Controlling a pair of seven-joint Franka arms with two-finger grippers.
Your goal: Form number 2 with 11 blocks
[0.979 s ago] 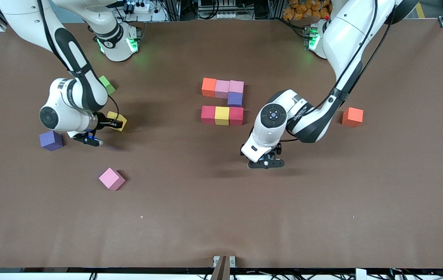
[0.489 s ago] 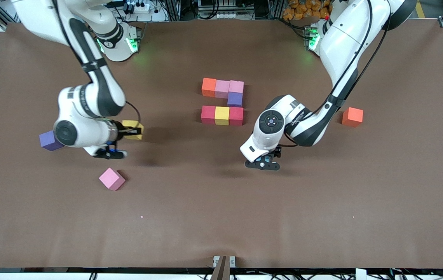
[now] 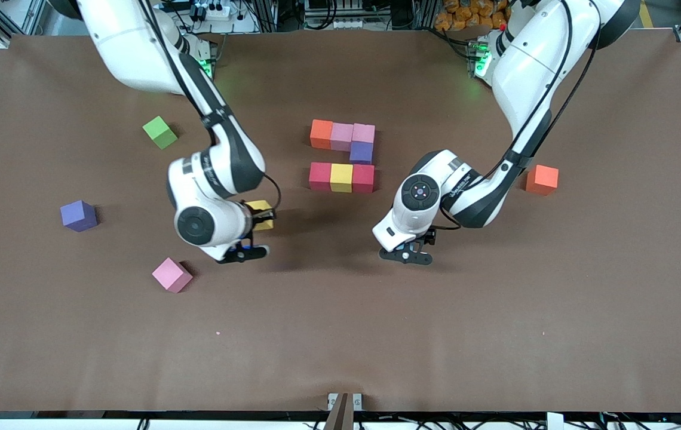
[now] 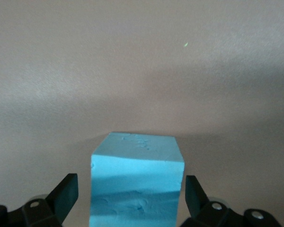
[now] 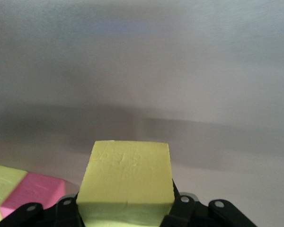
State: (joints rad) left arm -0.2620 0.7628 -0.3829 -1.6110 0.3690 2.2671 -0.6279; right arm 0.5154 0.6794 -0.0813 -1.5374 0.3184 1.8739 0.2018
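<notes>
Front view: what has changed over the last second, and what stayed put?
The right end effector, shut on the yellow cube, carried it from beside the green cube and purple cube toward the partly built number 2. The green cube is now uncovered. The left end effector stayed open around a light blue cube, barely shifting. The loose pink cube and orange cube did not move.

Seven cubes sit joined mid-table as the partly built number 2 [image 3: 343,156]: an orange, pink, pink top row, a purple cube [image 3: 361,153] under its end toward the left arm, then a red, yellow, red row. A yellow block [image 5: 127,182] is clamped in the right claw [image 3: 258,216], over bare table beside that figure. A light blue block [image 4: 137,182] stands between the left claw's [image 4: 131,191] spread fingers, untouched.
</notes>
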